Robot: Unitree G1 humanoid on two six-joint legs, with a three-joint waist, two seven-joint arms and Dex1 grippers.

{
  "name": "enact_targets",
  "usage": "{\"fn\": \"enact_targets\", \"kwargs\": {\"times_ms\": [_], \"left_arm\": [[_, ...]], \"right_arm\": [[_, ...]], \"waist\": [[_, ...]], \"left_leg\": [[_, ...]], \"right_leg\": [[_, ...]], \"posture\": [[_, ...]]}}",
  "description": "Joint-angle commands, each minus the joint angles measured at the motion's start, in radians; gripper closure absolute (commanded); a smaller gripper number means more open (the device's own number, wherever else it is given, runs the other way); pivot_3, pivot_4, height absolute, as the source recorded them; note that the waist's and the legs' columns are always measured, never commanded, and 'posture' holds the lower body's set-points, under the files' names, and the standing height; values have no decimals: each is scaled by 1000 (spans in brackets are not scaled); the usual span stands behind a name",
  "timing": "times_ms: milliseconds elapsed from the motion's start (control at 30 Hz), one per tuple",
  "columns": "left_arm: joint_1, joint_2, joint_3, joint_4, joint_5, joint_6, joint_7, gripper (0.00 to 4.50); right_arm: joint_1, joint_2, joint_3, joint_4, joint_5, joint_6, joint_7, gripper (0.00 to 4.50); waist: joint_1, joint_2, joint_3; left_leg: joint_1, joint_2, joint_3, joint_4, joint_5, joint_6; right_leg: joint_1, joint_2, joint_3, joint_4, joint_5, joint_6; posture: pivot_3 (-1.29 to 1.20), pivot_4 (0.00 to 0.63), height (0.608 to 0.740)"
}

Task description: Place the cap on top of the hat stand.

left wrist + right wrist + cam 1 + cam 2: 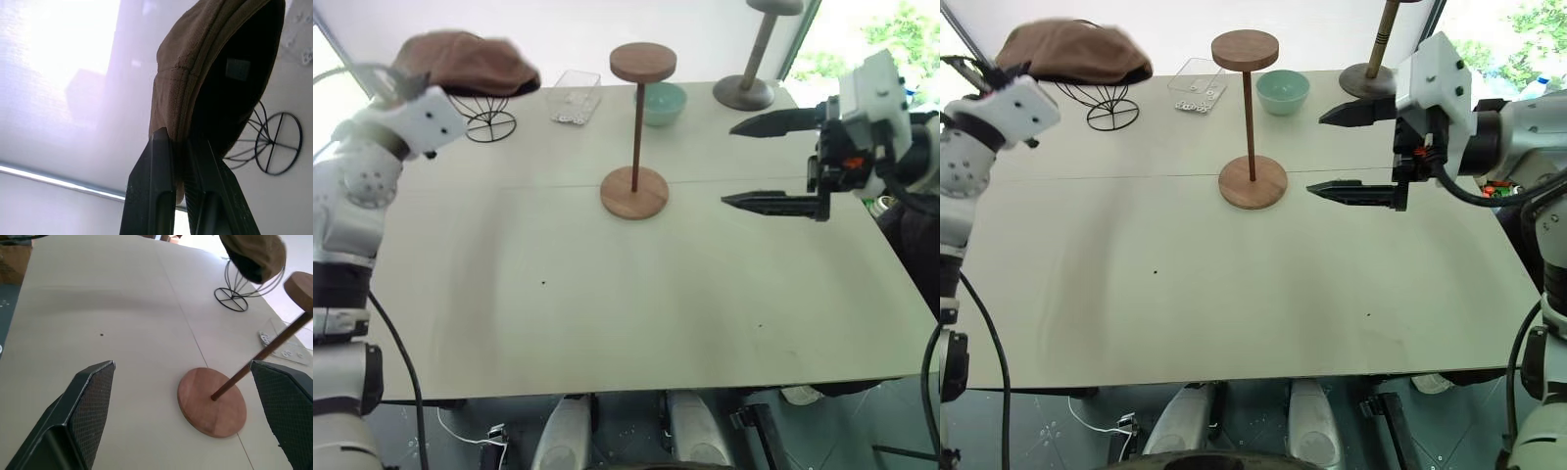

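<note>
Left end effector (pixel 178 186) clamped on brim of cap (pixel 465 62), held aloft over wire stand (pixel 489 117). Hat stand (pixel 639 127) stood toward robot's right of cap, upright mid-desk (pixel 607 313). Right end effector (pixel 773 162) fully open, empty, beside hat stand.

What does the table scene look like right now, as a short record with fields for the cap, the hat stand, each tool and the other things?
cap: brown cap, pinched by its edge, lifted above the wire stand
hat stand: wooden hat stand, upright mid-table, top disc bare
left tool: left tool, shut on the cap
right tool: right tool, open, empty, beside the hat stand
table: table
other things: green bowl, clear tray, grey pedestal at the far edge
</note>
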Motion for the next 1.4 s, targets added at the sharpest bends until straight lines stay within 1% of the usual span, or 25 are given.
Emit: {"fn": "enact_targets", "kwargs": {"times_ms": [33, 233, 367, 433, 567, 633, 700, 833, 933, 1067, 1267, 1333, 1367, 1400], "left_arm": [[-134, -16, 26, -99, -76, -6, -60, 4449], [-296, -133, -3, -189, -144, 34, -133, 4449], [-323, -199, -30, -254, -171, 63, -190, 4449], [-298, -208, -41, -286, -171, 73, -217, 4449], [-233, -186, -54, -313, -147, 56, -252, 4449], [-183, -195, -47, -357, -165, 100, -275, 4449], [-132, -194, -50, -407, -157, 101, -284, 4449], [-54, -235, -56, -494, -157, 153, -280, 4449], [-46, -270, -66, -493, -141, 166, -260, 4449], [-50, -293, -82, -486, -123, 156, -254, 4449], [-12, -298, -85, -537, -129, 186, -285, 4449], [-1, -302, -83, -556, -140, 208, -296, 3675], [2, -305, -83, -566, -147, 219, -303, 3356], [4, -305, -85, -575, -153, 230, -310, 2856]], "right_arm": [[-56, -42, -91, 69, 17, 8, -5, 0], [-127, -44, -158, 174, 85, 106, -38, 0], [-147, -42, -168, 188, 94, 129, -64, 0], [-163, -45, -175, 194, 106, 144, -76, 0], [-226, -39, -185, 224, 141, 202, -115, 0], [-247, -36, -190, 230, 152, 221, -131, 0], [-253, -32, -198, 229, 160, 234, -147, 0], [-240, -21, -204, 209, 174, 245, -170, 0], [-227, -6, -202, 191, 180, 244, -186, 0], [-226, 5, -197, 180, 187, 249, -196, 0], [-224, 13, -179, 175, 178, 242, -200, 0], [-213, 14, -172, 165, 172, 235, -197, 0], [-210, 16, -170, 161, 171, 233, -196, 0], [-208, 18, -167, 158, 170, 231, -197, 0]], "waist": [[0, 0, 0], [1, 0, 0], [-7, 0, 0], [-9, 1, 0], [-9, 2, 1], [-6, 2, 1], [-3, 2, 1], [3, 2, 1], [3, 2, 1], [0, 2, 1], [-3, 2, 1], [-1, 2, 1], [-1, 2, 1], [-1, 2, 1]], "left_leg": [[0, 0, 0, 0, 0, 0], [0, 0, 0, 0, 0, 0], [0, 0, 0, 1, 0, 0], [0, 0, 0, 0, 0, 0], [0, 0, 1, 0, 0, 0], [0, 0, 1, 0, 0, 0], [0, 0, 1, 0, 0, 0], [-1, 0, 0, 1, 0, 0], [-2, 0, 0, 3, 0, 0], [-2, 0, 0, 4, 0, 1], [-2, 0, 0, 5, 0, 1], [-2, 0, 0, 5, 0, 1], [-2, 0, 0, 5, 0, 1], [-2, 0, 0, 5, 0, 1]], "right_leg": [[0, 0, 0, 0, 0, 0], [0, 0, 0, 0, 0, 0], [0, 0, 1, 0, 0, 0], [0, 0, 1, 0, 0, 0], [0, 1, 2, 1, 0, 0], [-1, 1, 2, 1, 0, 0], [0, 1, 2, 0, 0, 0], [0, 0, 2, 0, 0, 1], [0, 0, 2, 0, 1, 1], [0, 1, 2, 0, 1, 2], [0, 1, 2, 0, 1, 2], [0, 1, 2, 0, 1, 2], [0, 1, 2, 0, 1, 2], [0, 1, 2, 0, 1, 2]], "posture": [[0, 150, 740], [0, 150, 740], [0, 150, 740], [0, 150, 740], [0, 150, 740], [0, 150, 740], [0, 150, 740], [0, 150, 740], [0, 150, 740], [0, 150, 740], [0, 150, 740], [0, 150, 740], [0, 150, 740], [0, 150, 740]]}}
